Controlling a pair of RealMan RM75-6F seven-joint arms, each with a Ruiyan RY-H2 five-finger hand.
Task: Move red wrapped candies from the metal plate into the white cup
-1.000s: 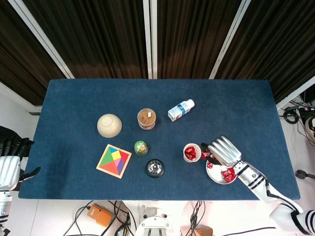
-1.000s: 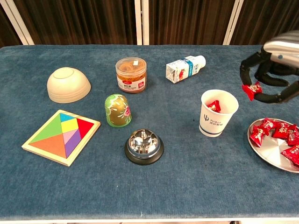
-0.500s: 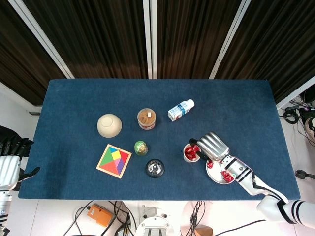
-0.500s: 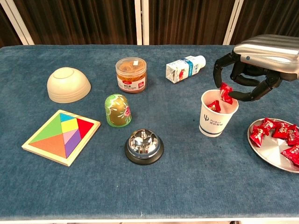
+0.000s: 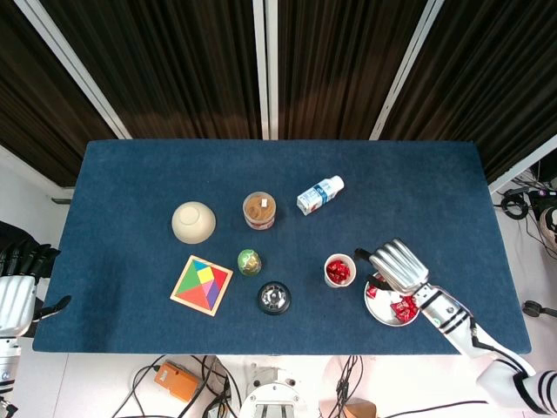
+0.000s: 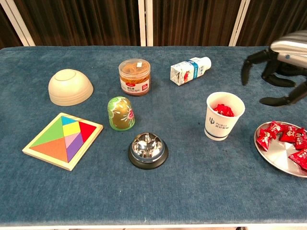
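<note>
The white cup (image 6: 223,116) (image 5: 338,270) stands right of centre with red wrapped candies (image 6: 223,109) inside. To its right lies the metal plate (image 6: 274,158) (image 5: 381,312) holding several red candies (image 6: 284,135) (image 5: 402,306). My right hand (image 6: 280,69) (image 5: 398,266) hovers above the plate's far-left side, right of the cup, fingers spread and holding nothing. My left hand (image 5: 17,289) hangs off the table's left edge, apart from everything; its fingers are open.
A milk carton (image 6: 190,70) lies behind the cup. A jar of rubber bands (image 6: 135,76), an upturned bowl (image 6: 70,86), a painted egg-shaped doll (image 6: 121,113), a call bell (image 6: 148,150) and a tangram puzzle (image 6: 63,140) occupy the left and middle.
My right hand carried a candy over the cup, let it go into the cup, and has drawn back to the right with fingers spread.
</note>
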